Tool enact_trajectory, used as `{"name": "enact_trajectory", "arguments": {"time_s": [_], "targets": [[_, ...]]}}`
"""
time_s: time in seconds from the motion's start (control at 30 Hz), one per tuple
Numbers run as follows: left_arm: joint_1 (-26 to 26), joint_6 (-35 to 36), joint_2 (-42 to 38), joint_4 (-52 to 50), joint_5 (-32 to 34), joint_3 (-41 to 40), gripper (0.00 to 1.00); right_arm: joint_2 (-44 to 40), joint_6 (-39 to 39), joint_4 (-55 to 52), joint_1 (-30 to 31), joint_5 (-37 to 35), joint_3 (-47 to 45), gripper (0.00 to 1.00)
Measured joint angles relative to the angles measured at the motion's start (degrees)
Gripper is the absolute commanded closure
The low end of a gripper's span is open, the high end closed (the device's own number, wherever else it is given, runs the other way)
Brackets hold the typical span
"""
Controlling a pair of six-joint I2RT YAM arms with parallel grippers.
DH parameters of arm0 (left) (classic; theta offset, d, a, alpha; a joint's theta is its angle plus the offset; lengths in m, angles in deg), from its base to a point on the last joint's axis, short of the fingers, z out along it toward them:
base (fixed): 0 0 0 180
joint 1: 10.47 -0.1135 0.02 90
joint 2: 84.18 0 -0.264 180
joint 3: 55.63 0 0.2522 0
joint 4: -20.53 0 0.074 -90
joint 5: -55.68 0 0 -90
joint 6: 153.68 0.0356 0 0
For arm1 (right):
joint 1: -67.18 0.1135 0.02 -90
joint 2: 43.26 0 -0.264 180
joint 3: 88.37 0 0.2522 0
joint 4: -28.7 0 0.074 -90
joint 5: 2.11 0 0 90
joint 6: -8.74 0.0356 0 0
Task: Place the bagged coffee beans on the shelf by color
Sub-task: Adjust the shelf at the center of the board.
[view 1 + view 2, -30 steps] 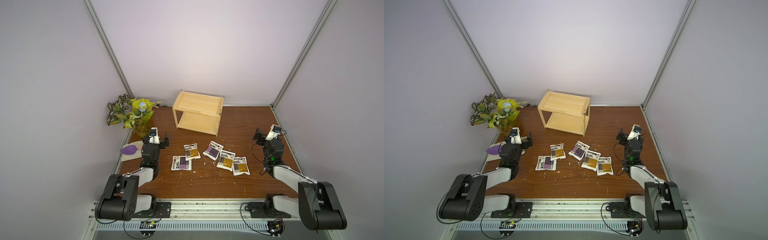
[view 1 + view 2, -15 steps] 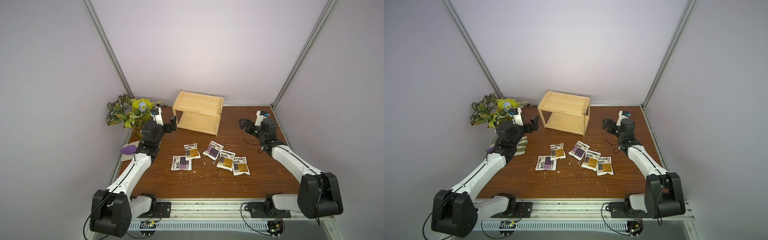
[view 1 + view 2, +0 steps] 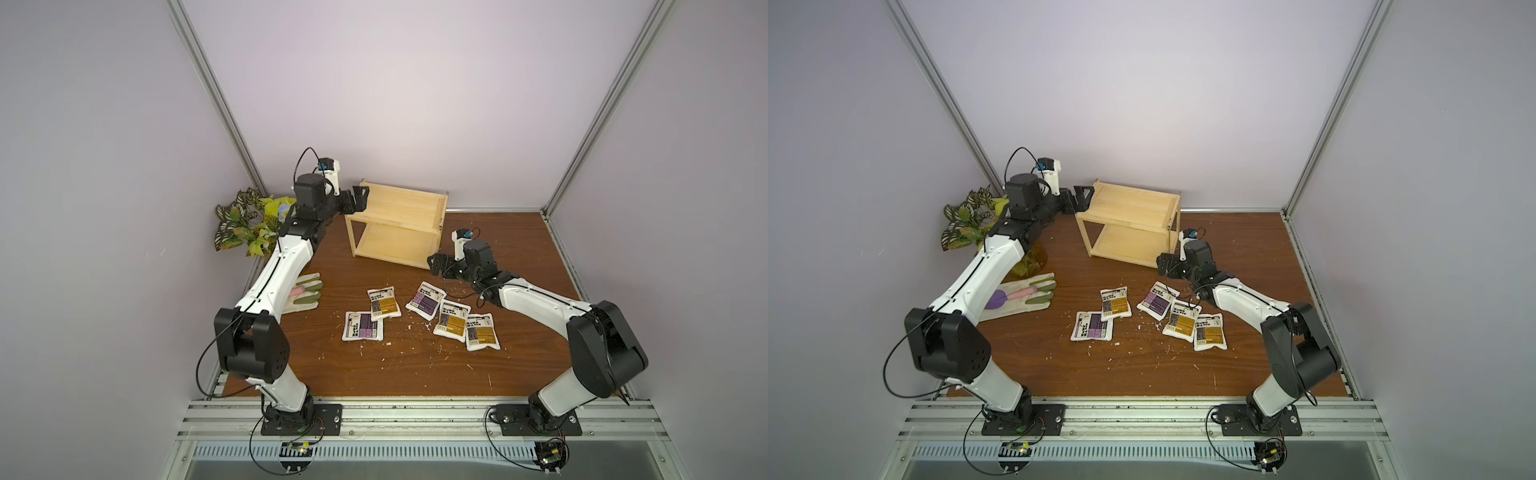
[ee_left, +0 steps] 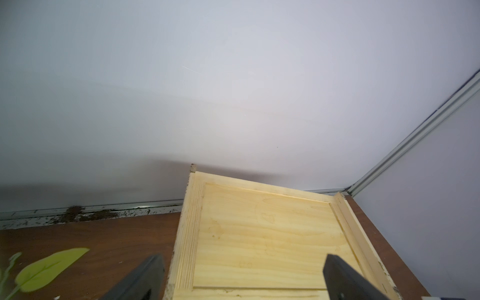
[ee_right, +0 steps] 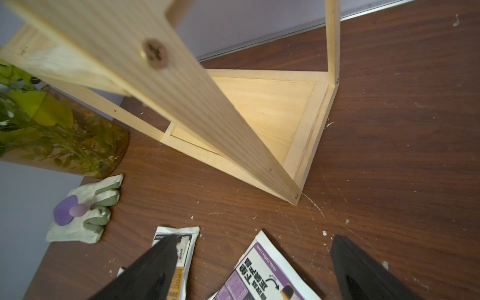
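- Left gripper (image 3: 359, 199): jaws spread wide, holding nothing; it hangs at the left end of the shelf (image 3: 405, 206), level with the top tier; in the left wrist view one finger (image 4: 140, 279) sits outside the end rim and the other over the top board; contact with the wood cannot be told; the left arm stretches long from the near left corner of the desk (image 3: 415, 365) toward the far left corner.
- The shelf stands upright near the desk's far edge, around the middle.
- Bagged coffee beans (image 3: 428, 296) lie flat mid-desk; the left purple pouch (image 3: 362, 326) touches the left golden-brown pouch (image 3: 384, 302); then the middle purple pouch (image 3: 422, 303), middle golden-brown pouch (image 3: 452, 321) and right golden-brown pouch (image 3: 481, 331) lie edge on edge.
- Right gripper (image 3: 437, 266): jaws wide, holding nothing; low beside the shelf's near right post, just beyond the middle purple pouch's far edge; the right arm reaches in from the near right corner, forearm low over the desk.
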Motion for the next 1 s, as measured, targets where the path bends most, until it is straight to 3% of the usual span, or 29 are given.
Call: {"name": "enact_trajectory", "arguments": {"time_s": [0.17, 0.4, 0.73, 1.0], "targets": [[-2.7, -4.0, 8.8, -2.0, -7.6, 8.8, 0.00, 3.4, 0.5, 5.9, 1.4, -7.3, 0.1, 0.01], [-5.1, -6.6, 18.4, -5.2, -13.4, 16.3, 0.00, 8.4, 2.7, 11.6, 1.5, -14.1, 1.2, 0.02], [-2.6, -3.5, 19.1, -9.3, -18.0, 14.8, 0.01, 8.8, 5.0, 13.0, 1.4, -19.5, 1.0, 0.01], [1.8, -3.3, 10.9, -7.6, -19.7, 0.1, 0.01, 3.9, 5.4, 13.2, -0.5, -20.9, -3.6, 0.01]]}}
